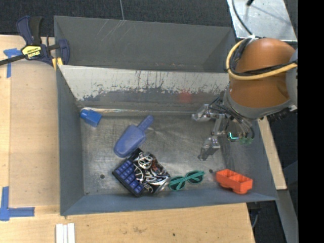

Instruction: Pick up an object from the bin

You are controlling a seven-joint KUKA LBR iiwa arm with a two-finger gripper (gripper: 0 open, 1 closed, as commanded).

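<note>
though half-hidden — gripper point(205, 134) spread, empty

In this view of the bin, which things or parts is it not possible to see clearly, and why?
Camera view: part of the bin floor at the right, hidden under the orange wrist cover and the hand.
Camera view: the dark blue keypad, its right part covered by a black-and-white tangle.
Camera view: that tangle's kind, too small to tell.
</note>
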